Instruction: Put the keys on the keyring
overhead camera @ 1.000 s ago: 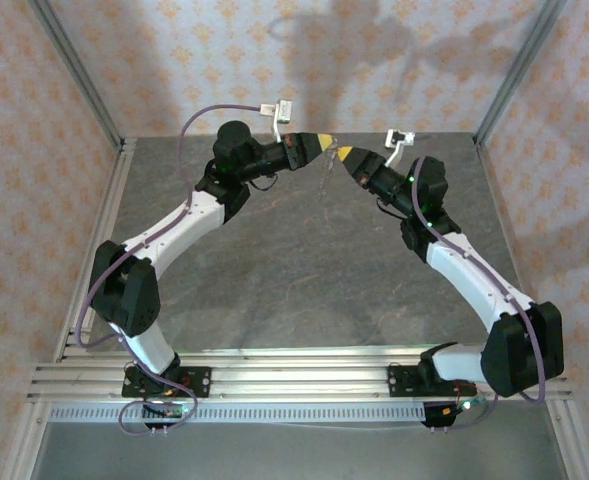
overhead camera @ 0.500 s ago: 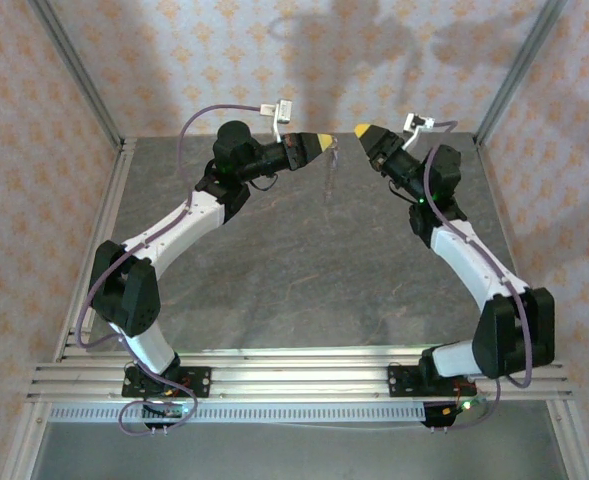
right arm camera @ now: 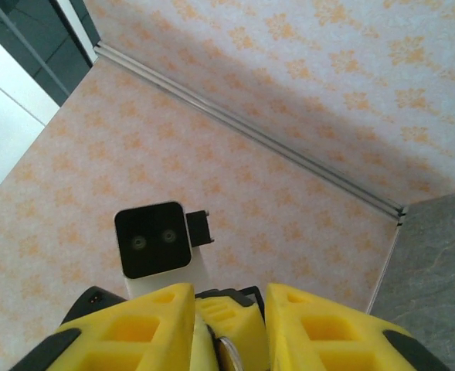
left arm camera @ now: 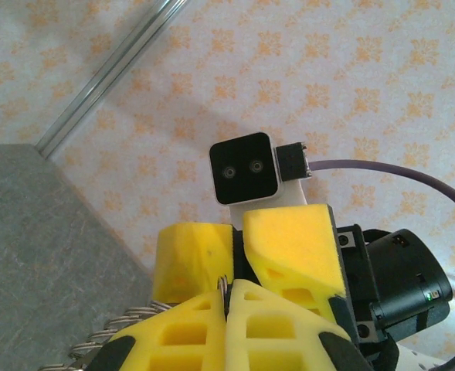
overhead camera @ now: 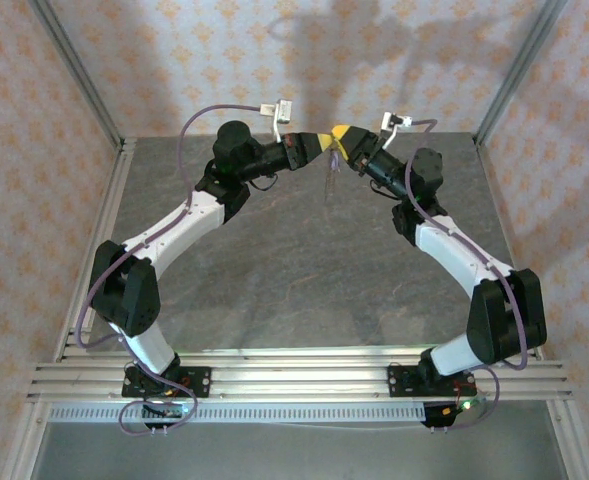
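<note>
Right claw (overhead camera: 344, 135) around left claw's tips, left claw (overhead camera: 324, 139) gripping keyring (overhead camera: 328, 176)

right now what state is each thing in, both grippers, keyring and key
left gripper: shut on the keyring
right gripper: partly open, jaws either side of the left gripper's tips
keyring: off the table, hanging from the left gripper
key: too small to make out

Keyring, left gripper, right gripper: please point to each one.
keyring (left arm camera: 134, 317), left wrist view, on its ridged stretch.
left gripper (overhead camera: 326, 141), top view, between its yellow fingertips.
right gripper (overhead camera: 341, 134), top view, between its yellow fingertips.
</note>
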You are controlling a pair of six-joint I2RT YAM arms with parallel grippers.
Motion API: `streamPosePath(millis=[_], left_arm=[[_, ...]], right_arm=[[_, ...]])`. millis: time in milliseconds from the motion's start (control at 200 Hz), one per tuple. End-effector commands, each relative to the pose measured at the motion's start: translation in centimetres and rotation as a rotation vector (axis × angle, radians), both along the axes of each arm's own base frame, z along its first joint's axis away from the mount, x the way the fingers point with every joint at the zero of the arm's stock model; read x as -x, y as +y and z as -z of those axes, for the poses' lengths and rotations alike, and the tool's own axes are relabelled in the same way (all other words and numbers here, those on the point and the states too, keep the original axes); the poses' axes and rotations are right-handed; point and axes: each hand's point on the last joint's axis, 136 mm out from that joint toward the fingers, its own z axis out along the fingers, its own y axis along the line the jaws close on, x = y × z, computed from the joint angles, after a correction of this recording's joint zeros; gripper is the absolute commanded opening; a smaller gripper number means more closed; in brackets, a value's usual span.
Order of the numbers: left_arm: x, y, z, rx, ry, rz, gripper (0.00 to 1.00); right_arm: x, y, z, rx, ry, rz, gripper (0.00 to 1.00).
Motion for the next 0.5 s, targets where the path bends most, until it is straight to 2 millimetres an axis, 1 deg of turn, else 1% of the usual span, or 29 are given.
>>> streamPosePath(millis=[0,150,230,330,495], left_arm=[[1.7,0.2,-4.8,0.065,-0.125,0.018,0.00],[1.6,0.2,-4.9,0.070,-0.129,0.014,0.00],[1.6,0.2,-4.8,0.069,-0.128,0.013,0.00],[1.6,0.2,-5.0,0.072,-0.132,0.011,0.00],[1.6,0.2,-5.0,0.072,-0.131,0.011,0.00]], right_arm=[[0.9,0.2,-2.1,-0.027,-0.083,-0.023,0.28],[1.2,0.1,-1.4,-0.030,-0.073,-0.019,0.24],[1.4,0.0,-1.0,-0.028,-0.070,-0.016,0.24],[1.5,0.0,-0.5,-0.023,-0.060,-0.013,0.28],[1.6,-0.2,0.2,-0.018,-0.049,-0.004,0.26]])
